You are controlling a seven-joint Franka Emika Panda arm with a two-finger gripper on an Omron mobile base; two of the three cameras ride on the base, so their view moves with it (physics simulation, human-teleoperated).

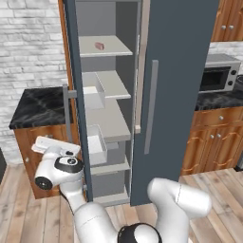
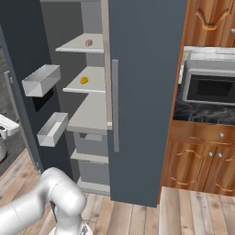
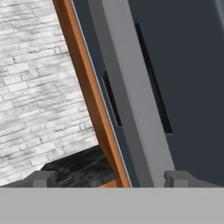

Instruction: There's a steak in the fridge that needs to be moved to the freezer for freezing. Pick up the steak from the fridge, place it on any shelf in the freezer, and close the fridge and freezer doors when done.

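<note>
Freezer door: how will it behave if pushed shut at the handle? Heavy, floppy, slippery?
Probably stiff: the freezer door is a tall flat slab, so it should swing as one piece. Likely somewhat heavy, as two bins hang on its inner face. The handle is a smooth grey bar, so the open gripper may slide along it.

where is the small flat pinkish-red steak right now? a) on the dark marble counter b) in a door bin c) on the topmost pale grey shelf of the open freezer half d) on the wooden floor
c: the small flat pinkish-red steak lies on the topmost pale grey shelf of the open left-hand freezer half, above the shelf that holds the small round yellow item.
</note>
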